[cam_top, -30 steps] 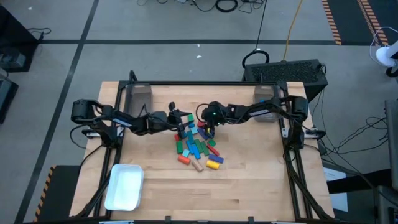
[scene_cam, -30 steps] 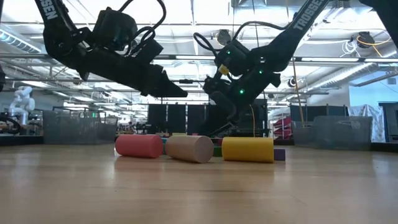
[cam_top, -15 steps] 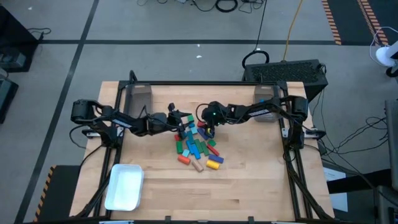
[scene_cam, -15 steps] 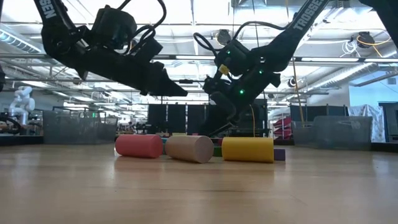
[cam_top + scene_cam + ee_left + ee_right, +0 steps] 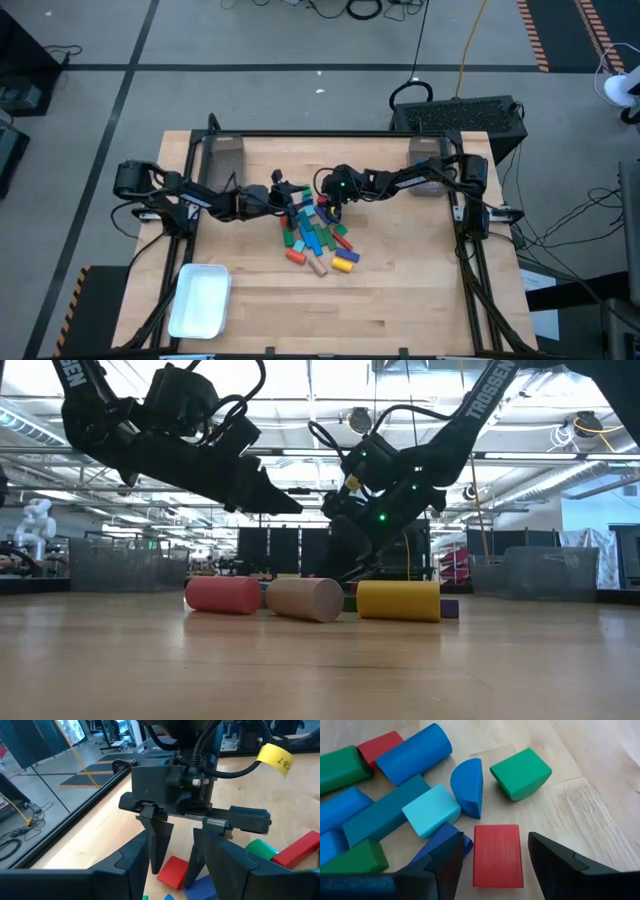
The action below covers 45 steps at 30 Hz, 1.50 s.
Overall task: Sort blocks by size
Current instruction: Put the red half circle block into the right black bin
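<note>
Pale tan wooden worktop point(image 5: 400, 300) with thin plank lines. Plain white plastic tray point(image 5: 200, 300). Flat red wooden block point(image 5: 498, 855), lying beside a dark blue half-round block point(image 5: 469, 787). Light blue block point(image 5: 430, 810), green rounded block point(image 5: 521, 773), long blue cylinder point(image 5: 414, 754). Red cylinder point(image 5: 223, 594), tan cylinder point(image 5: 304, 599), yellow cylinder point(image 5: 398, 601). Black left gripper point(image 5: 182, 870), black right gripper point(image 5: 487, 865). Yellow tag point(image 5: 276, 757) with dark numbers.
</note>
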Available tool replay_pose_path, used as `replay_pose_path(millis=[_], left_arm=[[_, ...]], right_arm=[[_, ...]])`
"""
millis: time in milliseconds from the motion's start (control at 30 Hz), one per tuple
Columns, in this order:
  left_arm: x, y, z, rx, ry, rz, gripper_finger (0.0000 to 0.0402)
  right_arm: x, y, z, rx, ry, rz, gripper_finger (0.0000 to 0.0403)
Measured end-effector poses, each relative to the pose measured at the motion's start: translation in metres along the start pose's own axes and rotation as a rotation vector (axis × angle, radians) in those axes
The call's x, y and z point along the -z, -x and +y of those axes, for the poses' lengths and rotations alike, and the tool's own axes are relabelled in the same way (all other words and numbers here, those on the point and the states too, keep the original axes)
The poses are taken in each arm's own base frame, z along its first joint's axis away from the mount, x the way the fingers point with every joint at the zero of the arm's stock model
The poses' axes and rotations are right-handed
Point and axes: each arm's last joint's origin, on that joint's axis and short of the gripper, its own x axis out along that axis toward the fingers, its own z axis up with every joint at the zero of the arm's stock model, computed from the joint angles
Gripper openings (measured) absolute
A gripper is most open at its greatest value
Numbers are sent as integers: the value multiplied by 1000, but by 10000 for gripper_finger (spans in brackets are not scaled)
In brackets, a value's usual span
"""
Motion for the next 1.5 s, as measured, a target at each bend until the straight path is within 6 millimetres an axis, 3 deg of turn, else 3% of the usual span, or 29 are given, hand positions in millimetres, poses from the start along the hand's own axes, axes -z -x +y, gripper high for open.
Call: replay_pose_path(millis=[367, 667, 1067, 1500], left_arm=[[5, 0, -1, 3, 15, 50, 180], [5, 0, -1, 2, 36, 50, 180], [7, 1, -1, -14, 31, 70, 180], [7, 1, -1, -19, 31, 70, 180]], right_arm=[[1, 1, -4, 24, -14, 9, 119], [-1, 12, -5, 40, -35, 44, 122], [-17, 60, -5, 151, 20, 102, 119], [-27, 137, -26, 228, -9, 170, 122]])
